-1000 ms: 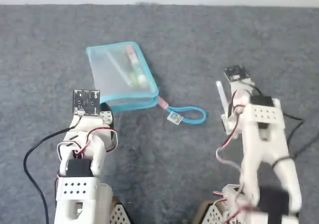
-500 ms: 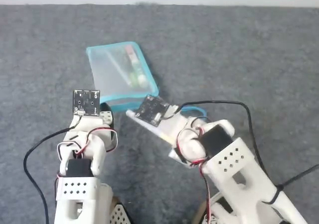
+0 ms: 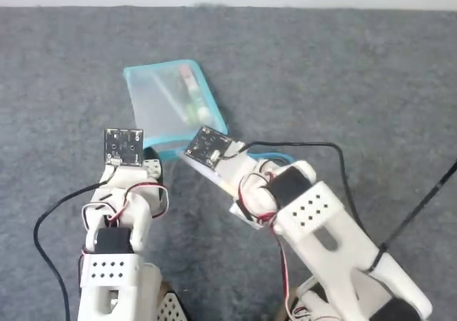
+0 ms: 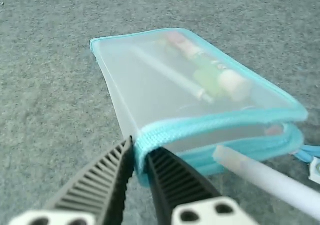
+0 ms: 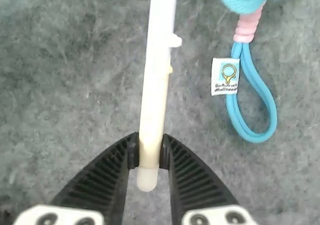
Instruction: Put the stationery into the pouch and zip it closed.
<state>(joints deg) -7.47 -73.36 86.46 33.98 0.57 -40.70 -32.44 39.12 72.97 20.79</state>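
Observation:
The translucent pouch (image 3: 168, 100) with teal zipper trim lies on the grey carpet and holds a white pen and a green and pink item (image 4: 210, 75). My left gripper (image 4: 140, 162) is shut on the pouch's teal zipper edge (image 4: 165, 132) at its near corner. In my right gripper (image 5: 149, 157), shut on it near one end, is a white pen (image 5: 156, 85). The pen's free end (image 4: 225, 157) lies against the pouch's open side, close to the left gripper. The pink zipper pull (image 5: 248, 25) and blue wrist strap (image 5: 252, 102) lie beside the pen.
A small white tag (image 5: 225, 76) hangs on the strap. The right arm (image 3: 314, 221) reaches diagonally across the middle, covering most of the strap. Grey carpet (image 3: 371, 78) surrounds everything, with a pale wall edge along the far side.
The right arm has swung from the right side of the table to the middle with the white pen, bringing its tip to the pouch's near side. The left arm has stayed put.

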